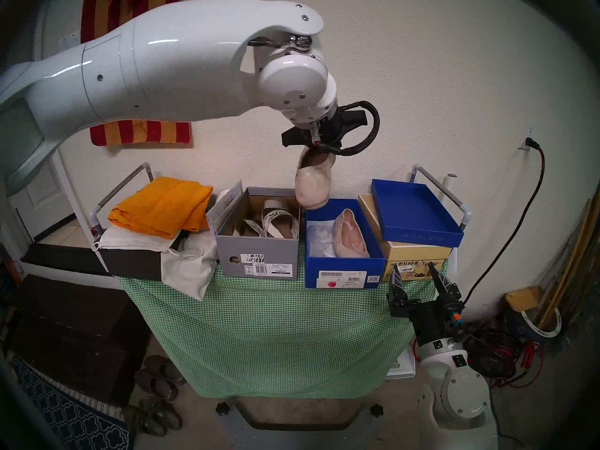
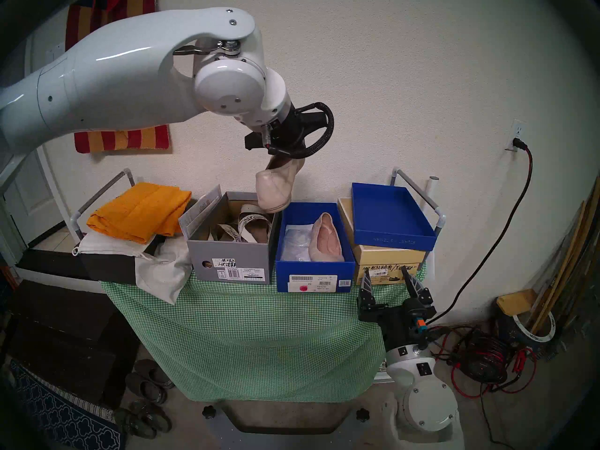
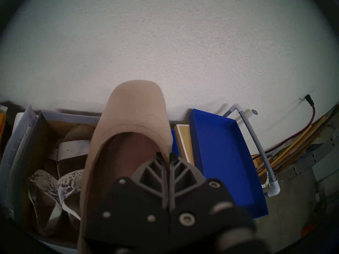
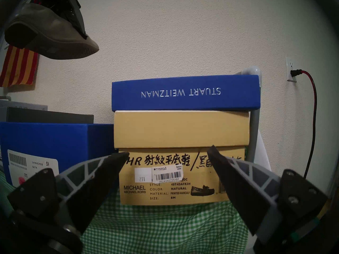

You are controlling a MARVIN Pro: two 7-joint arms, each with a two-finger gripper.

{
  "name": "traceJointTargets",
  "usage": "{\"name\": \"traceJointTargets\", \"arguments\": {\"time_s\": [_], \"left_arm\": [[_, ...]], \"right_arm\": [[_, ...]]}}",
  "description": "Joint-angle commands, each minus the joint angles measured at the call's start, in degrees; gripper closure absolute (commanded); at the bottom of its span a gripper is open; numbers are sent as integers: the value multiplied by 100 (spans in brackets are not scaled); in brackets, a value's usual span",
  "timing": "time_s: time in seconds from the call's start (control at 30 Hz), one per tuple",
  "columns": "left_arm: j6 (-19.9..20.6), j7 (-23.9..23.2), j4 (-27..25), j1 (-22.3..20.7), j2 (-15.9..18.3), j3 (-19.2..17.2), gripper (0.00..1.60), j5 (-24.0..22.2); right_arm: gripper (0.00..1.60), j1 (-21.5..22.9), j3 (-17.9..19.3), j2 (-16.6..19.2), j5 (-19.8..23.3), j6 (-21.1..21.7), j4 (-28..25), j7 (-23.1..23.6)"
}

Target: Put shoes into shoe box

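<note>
My left gripper [image 1: 319, 149] is shut on the rim of a beige ballet flat [image 1: 313, 188], which hangs toe-down above the gap between the grey box and the deep blue shoe box [image 1: 344, 270]. In the left wrist view the fingers [image 3: 176, 174] pinch the flat's right rim [image 3: 128, 129]. The second pale-pink flat [image 1: 352, 235] lies inside the blue box beside white tissue paper. My right gripper [image 1: 415, 280] is open and empty, low in front of the tan box; its open fingers [image 4: 102, 167] show in the right wrist view.
A grey VIONIC box [image 1: 259, 241] with white strappy sandals stands left of the blue box. A tan box [image 1: 415, 261] on the right carries the shallow blue lid [image 1: 418, 212]. Orange cloth [image 1: 162, 205] and white bags lie at the left. The table has a green checked cloth [image 1: 276, 326].
</note>
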Motion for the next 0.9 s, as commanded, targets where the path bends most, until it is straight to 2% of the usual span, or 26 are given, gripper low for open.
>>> {"name": "traceJointTargets", "arguments": {"time_s": [0.0, 0.63, 0.87], "left_arm": [[-82, -79, 229, 221, -351, 30, 160, -93], [-74, -320, 819, 595, -642, 222, 160, -194], [-123, -363, 853, 723, -748, 285, 160, -223]], "right_arm": [[0, -3, -1, -1, 5, 1, -6, 2], [0, -3, -1, -1, 5, 1, -6, 2], [0, -3, -1, -1, 5, 1, -6, 2]]}}
